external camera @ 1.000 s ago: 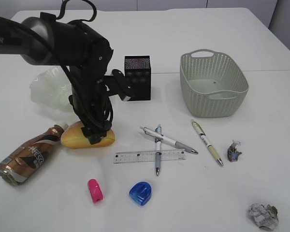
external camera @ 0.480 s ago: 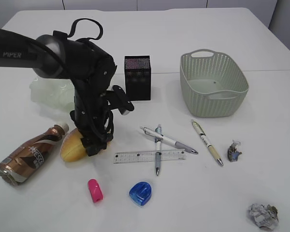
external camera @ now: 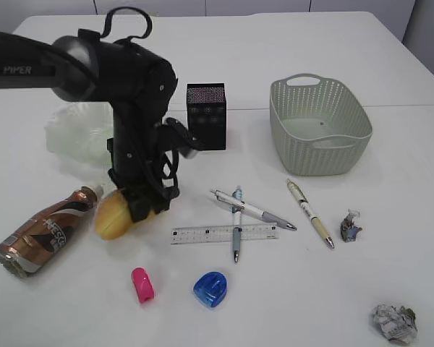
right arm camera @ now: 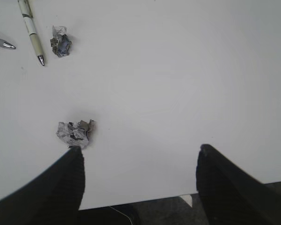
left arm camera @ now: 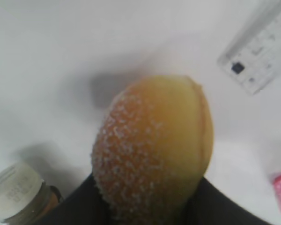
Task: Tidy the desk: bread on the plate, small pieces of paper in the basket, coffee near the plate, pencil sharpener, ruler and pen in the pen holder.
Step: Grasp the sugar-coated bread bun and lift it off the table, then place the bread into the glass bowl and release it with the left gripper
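My left gripper [external camera: 143, 204] is shut on the yellow bread [external camera: 114, 215], which fills the left wrist view [left arm camera: 154, 150] and rests on the table. The pale green plate [external camera: 71, 134] lies behind the arm. The coffee bottle [external camera: 43, 231] lies on its side at the left; its cap shows in the left wrist view [left arm camera: 16, 190]. The ruler [external camera: 224, 233], three pens [external camera: 249, 210], a pink sharpener [external camera: 142, 284] and a blue sharpener [external camera: 210, 288] lie in the middle. The black pen holder [external camera: 206, 116] stands at the back. My right gripper [right arm camera: 138, 154] is open above the table's front edge, beside a paper ball [right arm camera: 75, 132].
The grey-green basket [external camera: 320, 148] stands at the back right. A small paper scrap [external camera: 351, 225] lies right of the pens, and it also shows in the right wrist view [right arm camera: 61, 43]. A larger paper ball [external camera: 393, 322] lies near the front right corner.
My left arm has turned and gripped the bread on the table; the bread now points down to the left. Nothing else has moved.
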Motion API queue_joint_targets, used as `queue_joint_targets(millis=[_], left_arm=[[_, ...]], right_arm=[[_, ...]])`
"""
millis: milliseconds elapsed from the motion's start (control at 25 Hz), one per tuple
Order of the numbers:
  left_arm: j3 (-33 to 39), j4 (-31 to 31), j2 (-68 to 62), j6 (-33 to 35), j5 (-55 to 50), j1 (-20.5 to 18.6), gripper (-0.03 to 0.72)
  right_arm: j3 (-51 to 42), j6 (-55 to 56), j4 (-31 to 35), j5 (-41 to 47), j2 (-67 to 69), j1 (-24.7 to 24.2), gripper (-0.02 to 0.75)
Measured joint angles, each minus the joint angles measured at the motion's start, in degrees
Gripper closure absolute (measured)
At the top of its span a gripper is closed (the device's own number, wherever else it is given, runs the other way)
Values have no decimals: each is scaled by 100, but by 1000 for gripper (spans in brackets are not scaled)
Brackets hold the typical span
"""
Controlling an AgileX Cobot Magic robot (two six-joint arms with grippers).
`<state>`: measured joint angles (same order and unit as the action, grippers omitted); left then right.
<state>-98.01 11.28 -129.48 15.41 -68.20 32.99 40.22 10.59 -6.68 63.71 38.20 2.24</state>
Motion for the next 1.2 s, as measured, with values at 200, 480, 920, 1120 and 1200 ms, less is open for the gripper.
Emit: queue_joint_targets(millis=[200, 480, 920, 1120, 1200], left_arm=[[-918, -524, 0, -555, -72, 0, 491], [-1472, -691, 155, -1505, -165, -38, 491], [-1753, -706, 440, -2189, 175, -1170, 491], [-1752, -698, 440, -2202, 1008, -1617, 491], [-1752, -698, 440, -2202, 1329, -1726, 491]], right_arm=[[0, 0, 0, -8, 0, 0, 166], [0, 0, -14, -8, 0, 0, 166], [0, 0, -22, 169, 0, 0, 166], [0, 0, -22, 209, 0, 0, 166], [0, 0, -22, 240, 0, 0, 166]])
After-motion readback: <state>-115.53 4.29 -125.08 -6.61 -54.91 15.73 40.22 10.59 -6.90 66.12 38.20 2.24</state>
